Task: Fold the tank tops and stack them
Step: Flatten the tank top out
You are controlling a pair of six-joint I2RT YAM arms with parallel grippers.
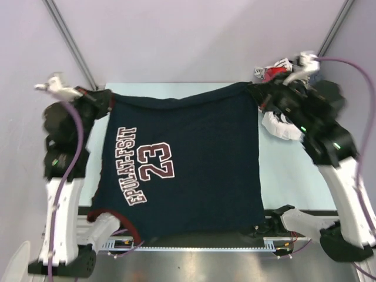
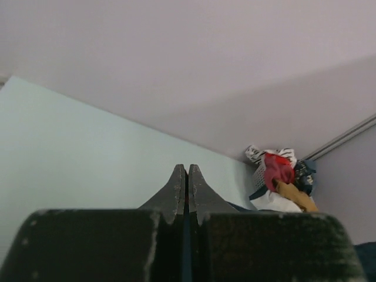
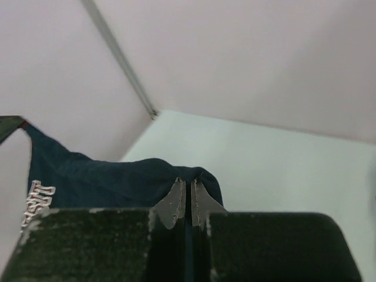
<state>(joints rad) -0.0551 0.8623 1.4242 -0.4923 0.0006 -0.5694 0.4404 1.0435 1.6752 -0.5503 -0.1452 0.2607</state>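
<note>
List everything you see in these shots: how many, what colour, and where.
navy tank top: one, dark navy with maroon 23, held stretched by two corners, centre
white top: one, white, lying right of the navy one
clothes pile: one, red, white and mustard, far right corner
table: one, pale green, underneath
left arm: one, black and white, left side; jaws shut on the tank top's corner
right arm: one, black and white, right side; jaws shut on its other corner

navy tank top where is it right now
In the top view the navy tank top is held up in the air above the table middle, its far corners pinched by the left gripper and the right gripper.
</note>
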